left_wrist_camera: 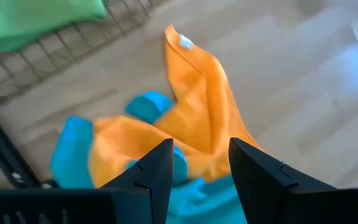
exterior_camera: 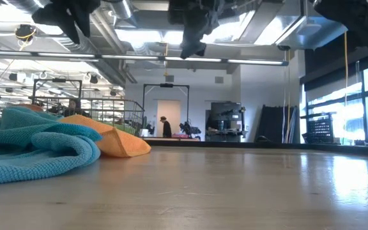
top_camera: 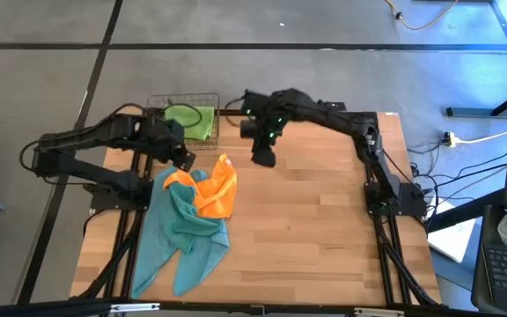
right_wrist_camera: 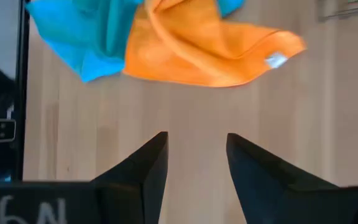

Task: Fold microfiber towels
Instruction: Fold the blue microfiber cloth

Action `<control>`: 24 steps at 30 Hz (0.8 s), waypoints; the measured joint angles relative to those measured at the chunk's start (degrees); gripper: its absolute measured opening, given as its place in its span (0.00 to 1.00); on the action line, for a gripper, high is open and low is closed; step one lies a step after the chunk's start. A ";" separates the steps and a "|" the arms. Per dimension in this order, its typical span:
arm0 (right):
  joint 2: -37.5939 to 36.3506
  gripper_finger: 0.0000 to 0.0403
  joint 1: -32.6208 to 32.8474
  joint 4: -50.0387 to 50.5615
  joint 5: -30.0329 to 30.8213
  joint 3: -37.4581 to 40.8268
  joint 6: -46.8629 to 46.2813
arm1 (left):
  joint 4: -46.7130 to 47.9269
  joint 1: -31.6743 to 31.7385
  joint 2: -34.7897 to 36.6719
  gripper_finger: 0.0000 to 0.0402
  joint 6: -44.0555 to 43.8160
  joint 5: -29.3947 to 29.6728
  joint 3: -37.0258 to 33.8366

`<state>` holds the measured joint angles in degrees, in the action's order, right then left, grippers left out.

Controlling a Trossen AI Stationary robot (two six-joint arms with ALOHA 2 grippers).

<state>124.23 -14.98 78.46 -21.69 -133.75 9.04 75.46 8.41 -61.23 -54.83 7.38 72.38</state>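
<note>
An orange towel (top_camera: pixel 214 189) lies crumpled on a heap of teal towels (top_camera: pixel 183 233) at the table's left; in the low view the orange towel (exterior_camera: pixel 117 142) and the teal towels (exterior_camera: pixel 37 150) rest on the wood. A lime green towel (top_camera: pixel 190 119) lies in a wire basket (top_camera: pixel 183 99) at the far left. My left gripper (top_camera: pixel 181 158) hovers open above the heap's far-left edge, the orange towel (left_wrist_camera: pixel 197 118) showing beyond its fingers (left_wrist_camera: pixel 201 168). My right gripper (top_camera: pixel 264 157) hangs open above bare wood to the right of the orange towel (right_wrist_camera: pixel 197 50). Both grippers stand high above the table (exterior_camera: pixel 69 19) (exterior_camera: pixel 193 38).
The wire basket (left_wrist_camera: pixel 73 50) stands just behind the heap at the table's far edge. Bare wooden tabletop (top_camera: pixel 324 229) stretches to the right of the towels and toward the near edge. Dark arm frames run along the table's left (top_camera: pixel 113 189) and right (top_camera: pixel 385 198) sides.
</note>
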 joint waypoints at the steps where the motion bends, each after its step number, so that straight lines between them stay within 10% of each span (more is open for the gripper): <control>1: 0.50 0.41 0.77 -0.11 0.82 0.00 -0.50 | 0.04 -1.42 0.01 0.36 -0.62 -0.05 0.00; 11: 2.62 0.38 6.67 -11.14 -8.33 -0.02 -14.94 | -4.47 -10.99 0.33 0.36 6.57 -0.96 0.01; 24: 9.60 0.31 8.82 -32.35 -2.15 0.00 -39.94 | 2.01 -20.78 6.41 0.36 7.44 5.38 11.90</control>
<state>133.84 -6.16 46.11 -23.84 -133.75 -30.90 77.46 -12.37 -54.83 -47.40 12.76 84.28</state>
